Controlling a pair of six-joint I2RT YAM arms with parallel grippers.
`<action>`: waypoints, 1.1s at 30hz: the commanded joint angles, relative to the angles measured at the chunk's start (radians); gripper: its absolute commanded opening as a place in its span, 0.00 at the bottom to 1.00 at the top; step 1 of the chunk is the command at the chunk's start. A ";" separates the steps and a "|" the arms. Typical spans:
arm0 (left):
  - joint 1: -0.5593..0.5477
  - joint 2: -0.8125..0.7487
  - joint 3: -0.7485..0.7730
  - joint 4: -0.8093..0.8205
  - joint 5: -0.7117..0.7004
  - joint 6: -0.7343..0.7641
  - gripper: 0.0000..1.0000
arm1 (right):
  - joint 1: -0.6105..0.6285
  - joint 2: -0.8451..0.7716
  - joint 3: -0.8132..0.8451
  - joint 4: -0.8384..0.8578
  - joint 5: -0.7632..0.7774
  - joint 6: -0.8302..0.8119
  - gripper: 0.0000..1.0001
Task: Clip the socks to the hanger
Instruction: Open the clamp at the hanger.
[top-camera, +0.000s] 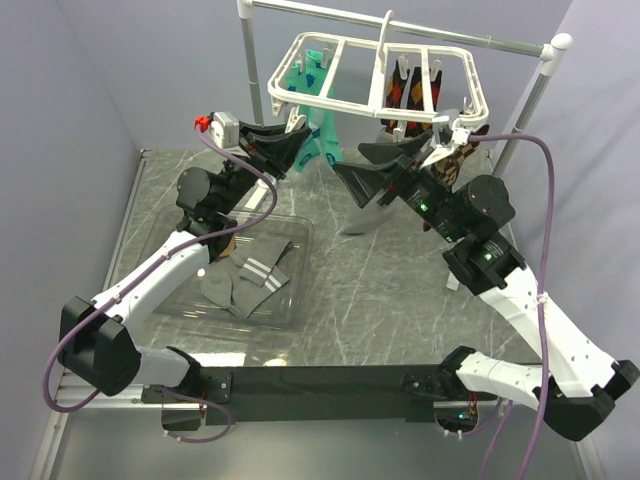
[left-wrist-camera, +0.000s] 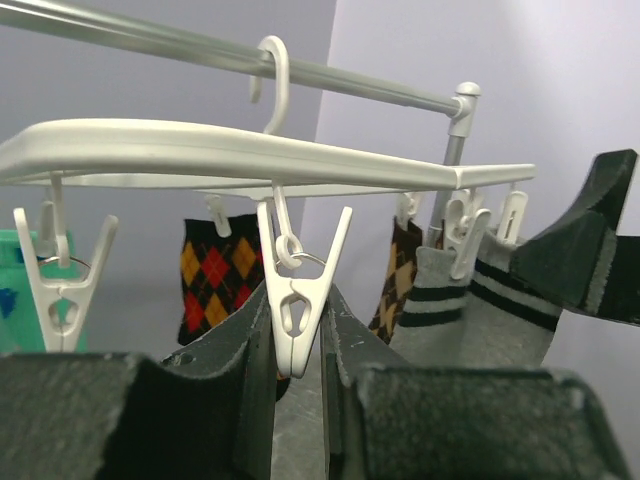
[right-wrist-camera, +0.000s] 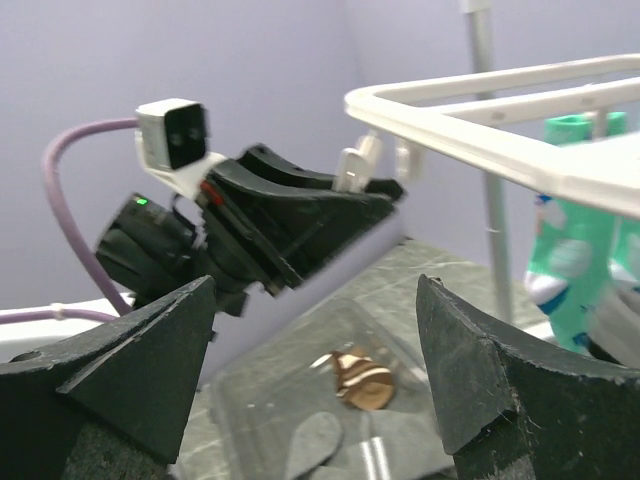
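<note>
a: where are the grey socks?
b: the grey socks (top-camera: 250, 280) with thin white stripes lie in a heap in a clear tray (top-camera: 175, 295). the tray sits on the table (top-camera: 400, 290), down below the hanger (left-wrist-camera: 200, 150), out to its left and nearer the arms. they are not on any clip.
a: and the hanger?
b: it hangs by its hook on a metal rail (top-camera: 440, 35).
a: what about the left gripper?
b: the left gripper (left-wrist-camera: 297, 325) is up under the hanger's near long side. its two fingers press on a white clip (left-wrist-camera: 290, 285) from both sides, at the clip's low end.
a: and the right gripper?
b: the right gripper (right-wrist-camera: 318, 295) is under the hanger too, more to the right. its fingers are spread wide and hold nothing.
a: what else hangs from the hanger?
b: teal socks (top-camera: 320, 130) at its left end, argyle socks (left-wrist-camera: 212, 275) with red and yellow diamonds on its far side, and a lighter grey sock (left-wrist-camera: 440, 300) with dark bands, clipped up just beside the right gripper.
</note>
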 joint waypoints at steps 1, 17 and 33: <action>-0.022 -0.029 -0.001 0.045 -0.003 -0.048 0.12 | 0.023 0.021 0.069 0.090 -0.055 0.060 0.87; -0.035 -0.003 0.015 0.135 0.155 -0.338 0.11 | 0.061 0.134 0.133 0.122 0.030 -0.003 0.87; -0.034 0.040 0.031 0.181 0.286 -0.425 0.10 | 0.060 0.231 0.210 0.145 -0.002 -0.062 0.81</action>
